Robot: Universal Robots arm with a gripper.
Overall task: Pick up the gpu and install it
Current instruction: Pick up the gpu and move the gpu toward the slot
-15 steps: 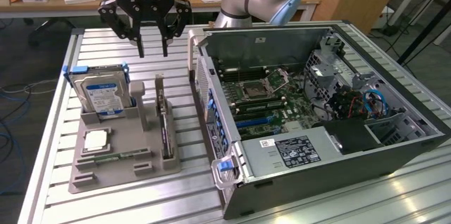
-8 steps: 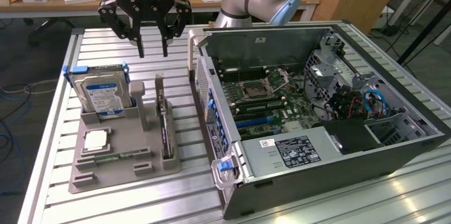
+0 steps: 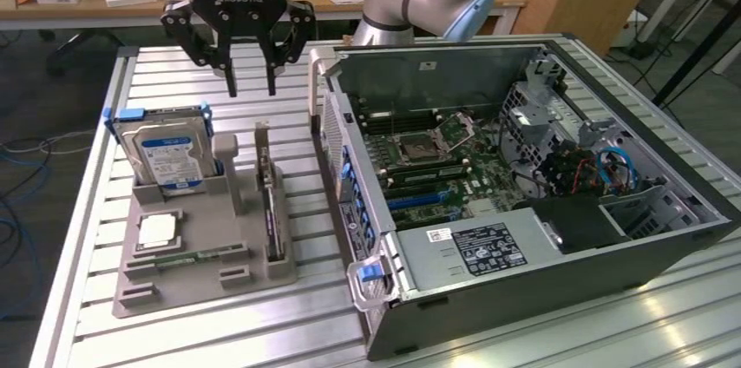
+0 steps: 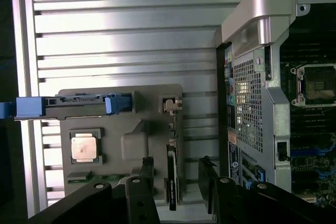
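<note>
**Open gripper above the parts tray, gpu seated in its slot**

One gripper (image 3: 252, 88) (image 4: 177, 162) is shown. It is black, with two slim fingers (image 3: 232, 77) spread wide apart and nothing held between them. It is seen hanging above the tray, clear of every part. In the wrist view the gpu is seen below the gap between the two fingers.

One gpu (image 3: 273, 212) (image 4: 171, 179) is counted. It is a thin, flat, dark card, set upright on its long edge in a narrow slot of the tray. One silver metal bracket (image 3: 262, 138) is carried at the end nearer the gripper. The slot lies on the side of the tray nearest the computer case.

One tray (image 3: 197, 285) (image 4: 131, 140) is shown, grey, matte and moulded into blocks and pockets. Three further parts are held in it:
- One boxy silver hard drive (image 3: 173, 155) with a blue-and-white label is stood on edge in a blue plastic frame.
- One square processor chip (image 3: 156, 229) with a pale metal lid is laid flat.
- One slim green memory stick (image 3: 197, 255) is stood on its long edge just beside the chip.

One computer case (image 3: 602, 238) (image 4: 252, 77) is laid on its side with the side panel off. Its rear wall is of perforated sheet metal, and a green circuit board is exposed inside.

Tray and case are both carried on one table (image 3: 232, 333) of ribbed aluminium slats.
</note>
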